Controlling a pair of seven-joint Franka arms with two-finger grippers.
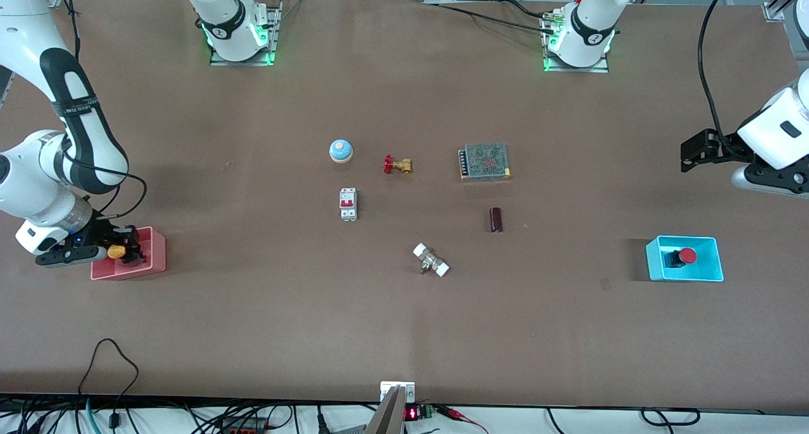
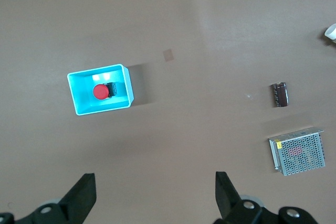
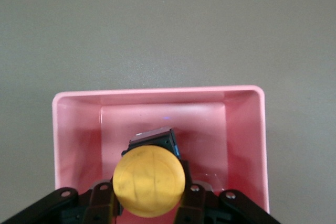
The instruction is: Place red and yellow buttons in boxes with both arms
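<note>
Squarely between the right gripper's (image 3: 149,203) closed fingers (image 3: 195,195): yellow button (image 3: 149,181), over pink box (image 3: 157,98).

Bare tabletop (image 1: 253,333) surrounds the pink box (image 1: 152,266) and the blue box (image 1: 711,273), each at its own end. The clutter sits mid-table: dome (image 1: 340,150), valve (image 1: 397,165), breaker (image 1: 348,203), power supply (image 1: 485,161), cylinder (image 1: 496,219), fitting (image 1: 431,260), with open lanes between them.

Two buttons (image 1: 687,255), two boxes (image 1: 708,273), two arms (image 1: 82,131), six other loose parts (image 1: 485,161).
</note>
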